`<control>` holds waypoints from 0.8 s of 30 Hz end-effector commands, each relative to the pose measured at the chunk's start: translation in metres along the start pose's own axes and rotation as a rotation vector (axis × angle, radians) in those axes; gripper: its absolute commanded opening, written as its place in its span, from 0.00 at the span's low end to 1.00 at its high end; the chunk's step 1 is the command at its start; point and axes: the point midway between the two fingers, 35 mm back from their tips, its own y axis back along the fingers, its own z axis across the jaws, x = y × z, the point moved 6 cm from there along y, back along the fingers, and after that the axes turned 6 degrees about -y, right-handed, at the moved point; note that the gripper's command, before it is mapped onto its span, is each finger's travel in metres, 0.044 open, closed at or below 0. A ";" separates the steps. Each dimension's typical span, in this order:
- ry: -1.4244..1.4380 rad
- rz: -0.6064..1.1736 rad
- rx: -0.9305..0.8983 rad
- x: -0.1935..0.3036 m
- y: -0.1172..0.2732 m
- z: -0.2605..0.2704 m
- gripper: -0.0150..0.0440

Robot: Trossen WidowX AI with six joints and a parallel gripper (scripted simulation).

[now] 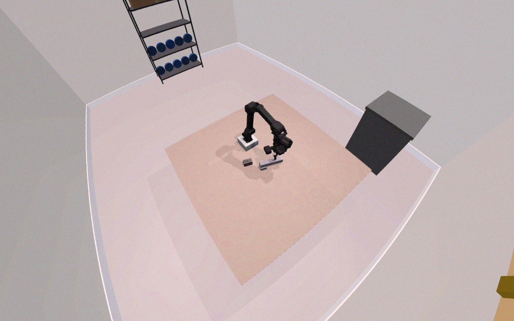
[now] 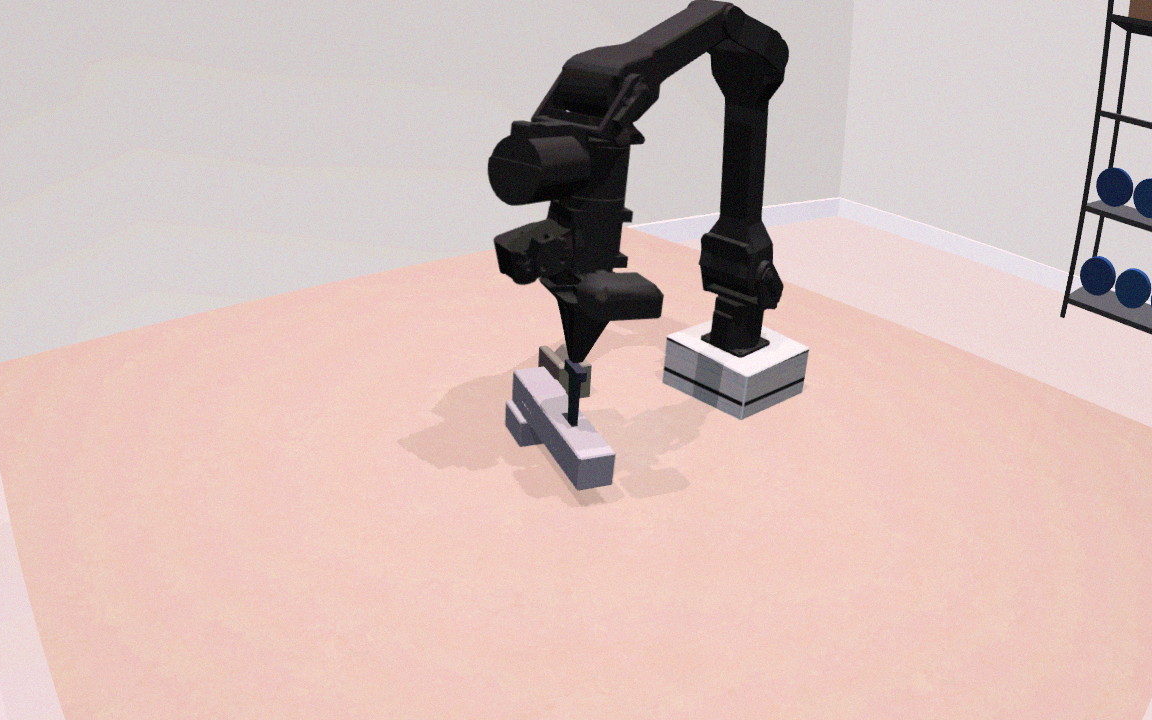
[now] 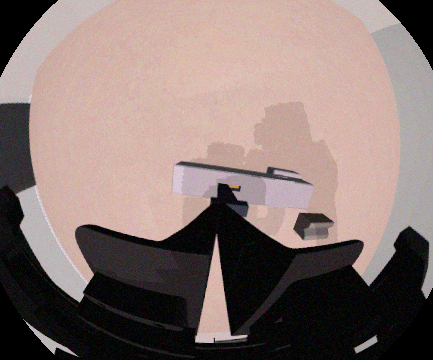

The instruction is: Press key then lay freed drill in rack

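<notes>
Claw (image 2: pixel 577 354) tips are pressed together to a single point and carry nothing, hanging straight down over the pale grey fixture block (image 2: pixel 562 428) just left of centre in the exterior view. Directly under that point stands the drill (image 2: pixel 573 394), a thin dark upright shaft with a small cross-piece at its top, rising from the upper face of the block. The tips sit just above the cross-piece; whether they touch it cannot be told.

In the wrist view the block (image 3: pixel 243 186) lies crosswise, its long axis running left to right just above the tips (image 3: pixel 218 207), and a small orange-marked spot, probably the key (image 3: pixel 232 188), shows right at the tips, slightly right of them. So the press looks to be a short straight descent, with at most a small shift rightward in the wrist frame.

A small dark grey box, likely the rack (image 3: pixel 312 226), sits on the floor mat to the lower right of the block in the wrist view, near it but apart. In the top view the box (image 1: pixel 246 162) lies left of the block (image 1: pixel 268 162), along the block's long axis.
</notes>
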 end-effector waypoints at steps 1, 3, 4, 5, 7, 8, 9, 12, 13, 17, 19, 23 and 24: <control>-0.009 0.041 0.006 -0.001 0.002 -0.009 0.25; -0.012 0.020 0.006 -0.001 0.001 -0.006 0.25; -0.012 0.024 0.006 -0.001 0.000 -0.007 0.25; -0.011 0.030 0.006 -0.001 -0.002 -0.007 0.25; -0.009 0.038 0.006 -0.001 -0.005 -0.008 0.25; -0.009 0.039 0.006 0.000 -0.006 -0.009 0.25; -0.009 0.040 0.006 0.000 -0.007 -0.009 0.25; -0.009 0.041 0.006 0.001 -0.011 -0.010 0.25; -0.009 0.041 0.006 0.001 -0.011 -0.010 0.25; -0.009 0.041 0.006 0.000 -0.012 -0.010 0.25; -0.009 0.041 0.006 0.000 -0.013 -0.010 0.25; -0.009 0.041 0.006 -0.001 -0.016 -0.010 0.25; -0.009 0.041 0.006 -0.001 -0.016 -0.010 0.25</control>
